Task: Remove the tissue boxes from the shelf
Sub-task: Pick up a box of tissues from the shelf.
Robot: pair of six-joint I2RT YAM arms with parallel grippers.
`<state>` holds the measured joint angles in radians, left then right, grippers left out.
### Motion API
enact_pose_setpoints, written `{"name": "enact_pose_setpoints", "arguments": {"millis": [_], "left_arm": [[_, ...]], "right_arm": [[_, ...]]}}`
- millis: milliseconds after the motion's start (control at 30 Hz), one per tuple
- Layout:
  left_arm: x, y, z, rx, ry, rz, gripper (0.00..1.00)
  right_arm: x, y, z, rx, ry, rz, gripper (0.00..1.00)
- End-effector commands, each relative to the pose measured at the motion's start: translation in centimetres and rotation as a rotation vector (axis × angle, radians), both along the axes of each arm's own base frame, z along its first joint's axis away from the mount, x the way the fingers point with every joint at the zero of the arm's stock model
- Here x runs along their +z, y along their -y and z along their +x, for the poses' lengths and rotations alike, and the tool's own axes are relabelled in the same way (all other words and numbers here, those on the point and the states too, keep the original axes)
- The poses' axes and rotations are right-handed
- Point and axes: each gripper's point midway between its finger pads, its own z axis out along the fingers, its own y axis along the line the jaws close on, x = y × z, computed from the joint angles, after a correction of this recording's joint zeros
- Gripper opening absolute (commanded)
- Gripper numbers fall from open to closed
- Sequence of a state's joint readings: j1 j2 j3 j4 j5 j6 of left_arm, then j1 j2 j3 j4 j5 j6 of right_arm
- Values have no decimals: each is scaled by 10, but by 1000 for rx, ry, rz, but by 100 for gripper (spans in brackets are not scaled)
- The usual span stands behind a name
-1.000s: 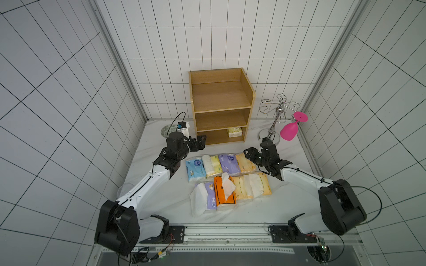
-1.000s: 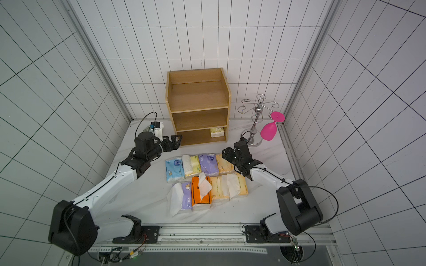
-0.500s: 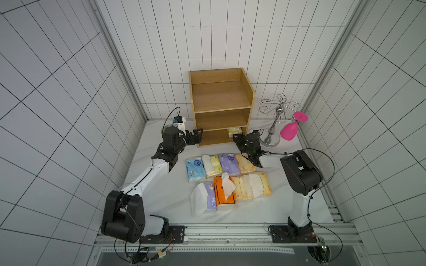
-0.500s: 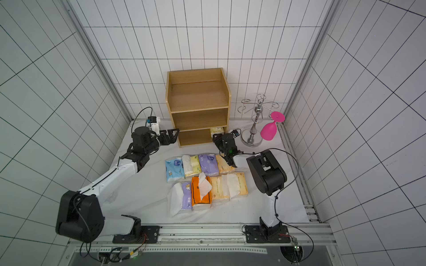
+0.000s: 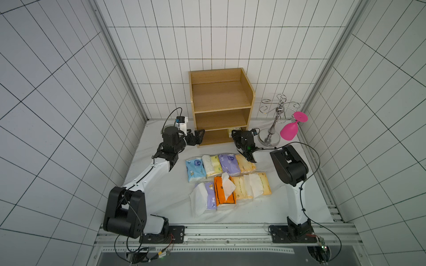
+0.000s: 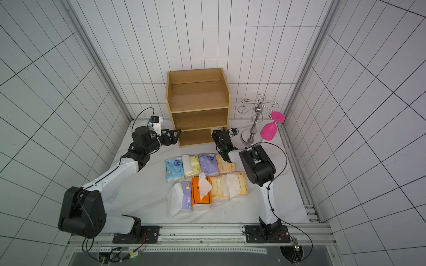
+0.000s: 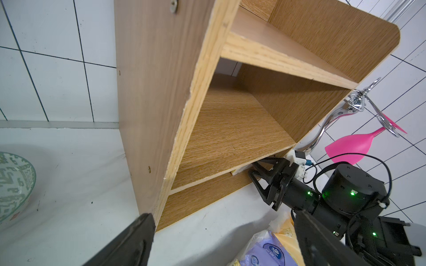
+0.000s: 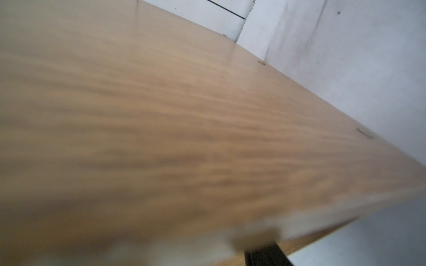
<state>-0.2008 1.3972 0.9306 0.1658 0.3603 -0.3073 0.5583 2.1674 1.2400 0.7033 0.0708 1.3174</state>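
Note:
The wooden shelf (image 5: 221, 96) stands at the back of the table, and its two upper tiers hold nothing. One pale yellow tissue box (image 5: 231, 131) lies at the right end of the bottom tier. My right gripper (image 5: 235, 134) reaches into that tier with its fingers apart at the pack's end (image 7: 238, 171). Whether the fingers press on the pack does not show, because the right wrist view is blurred wood (image 8: 184, 115) with one dark finger (image 8: 265, 256). My left gripper (image 5: 198, 137) stands open and holds nothing by the shelf's left front corner (image 7: 161, 92). Several tissue boxes lie in two rows on the table, among them a light blue one (image 5: 195, 169) and an orange one (image 5: 222, 192).
A silver stand with curly hooks (image 5: 273, 129) stands right of the shelf, close to my right wrist. A pink glass (image 5: 289, 131) hangs from it. A patterned bowl (image 7: 13, 184) sits left of the shelf behind my left arm. Tiled walls close in on three sides.
My right gripper has moved from the packs on the table over to the shelf's bottom tier. My left gripper has shifted a little toward the shelf's left corner and stayed open.

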Motion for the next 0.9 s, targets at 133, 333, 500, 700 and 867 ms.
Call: {"name": "enact_pose_setpoints", "arguments": {"millis": [133,333,500,700,867], "left_arm": [[0,-5,-2,-8,40,23,98],[-3,-9,-3,3,30,19,98],[0,-8,-4,-2,35,11,98],[2,-6,-4,-16,38,-2,98],[3,-6,-9,-16,24,-13,98]], "right_arm": [[-3,-4,15,-36,-10,-8,52],[-17,-7,20,-38,-30,-21,41],[-17,-5,16,-34,-32,-33,23],[-12,-7,6,10,-31,-33,0],[-11,-11,-11,47,-32,3,0]]}}
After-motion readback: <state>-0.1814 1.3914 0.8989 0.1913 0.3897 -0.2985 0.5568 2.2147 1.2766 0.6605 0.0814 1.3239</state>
